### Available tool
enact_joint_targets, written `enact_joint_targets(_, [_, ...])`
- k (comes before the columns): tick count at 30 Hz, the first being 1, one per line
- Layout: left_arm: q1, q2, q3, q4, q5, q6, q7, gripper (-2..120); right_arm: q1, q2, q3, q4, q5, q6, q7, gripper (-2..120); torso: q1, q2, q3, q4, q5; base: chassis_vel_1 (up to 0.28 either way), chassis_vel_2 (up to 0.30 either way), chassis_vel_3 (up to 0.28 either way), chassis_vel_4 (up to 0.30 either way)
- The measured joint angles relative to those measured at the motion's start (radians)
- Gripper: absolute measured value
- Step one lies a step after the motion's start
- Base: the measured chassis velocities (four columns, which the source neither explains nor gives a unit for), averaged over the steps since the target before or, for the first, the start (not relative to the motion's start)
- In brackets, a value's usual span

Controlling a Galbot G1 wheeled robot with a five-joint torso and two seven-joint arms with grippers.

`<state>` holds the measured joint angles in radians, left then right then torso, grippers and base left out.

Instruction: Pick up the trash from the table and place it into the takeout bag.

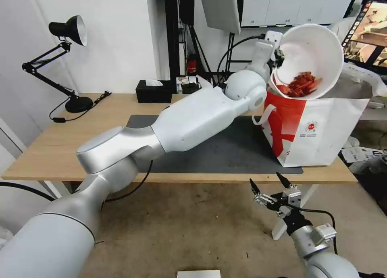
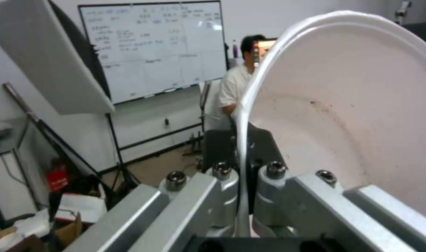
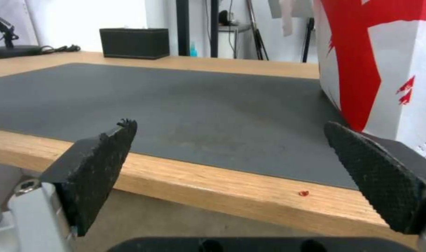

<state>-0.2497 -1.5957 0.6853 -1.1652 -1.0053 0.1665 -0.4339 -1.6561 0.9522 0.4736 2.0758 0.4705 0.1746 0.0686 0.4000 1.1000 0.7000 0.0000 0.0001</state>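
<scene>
A white bowl (image 1: 312, 52) of red shells (image 1: 300, 84) hangs tilted, mouth toward me, right over the open top of the white-and-red takeout bag (image 1: 322, 136). My left gripper (image 1: 277, 54) is shut on the bowl's rim at its left side. In the left wrist view the rim of the bowl (image 2: 353, 105) runs between the two fingers of my left gripper (image 2: 243, 164). The bag stands on the right end of the light-wood table (image 1: 105, 112), half on the dark grey mat (image 1: 229, 149). My right gripper (image 1: 269, 183) hangs open in front of the table's front edge, nothing between its pads (image 3: 105, 157).
A black tissue box (image 1: 154, 91) and a black desk lamp (image 1: 66, 32) stand at the table's back left. A tiny red scrap (image 3: 303, 193) lies on the wood strip in front of the mat (image 3: 176, 98), near the bag (image 3: 376, 52). A monitor (image 1: 369, 32) sits behind the bag.
</scene>
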Motion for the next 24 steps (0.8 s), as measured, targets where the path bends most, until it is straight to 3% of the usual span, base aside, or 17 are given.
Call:
enact_joint_targets(10, [-0.004, 0.000, 0.007, -0.011, -0.098, 0.017, 0.030, 0, 0.000, 0.000, 0.000, 0.000, 0.000, 0.000, 0.000, 100, 0.000, 0.000, 0.000, 0.0000, 0.0000, 0.000, 0.000, 0.000, 0.000])
enact_joint_targets(21, [0.002, 0.000, 0.023, 0.002, -0.117, -0.003, 0.096, 16, 0.000, 0.000, 0.000, 0.000, 0.000, 0.000, 0.000, 100, 0.000, 0.000, 0.000, 0.0000, 0.0000, 0.000, 0.000, 0.000, 0.000])
enact_joint_targets(24, [0.007, 0.000, 0.029, 0.003, -0.119, -0.005, 0.112, 25, 0.000, 0.000, 0.000, 0.000, 0.000, 0.000, 0.000, 100, 0.000, 0.000, 0.000, 0.0001, -0.0001, 0.000, 0.000, 0.000, 0.000])
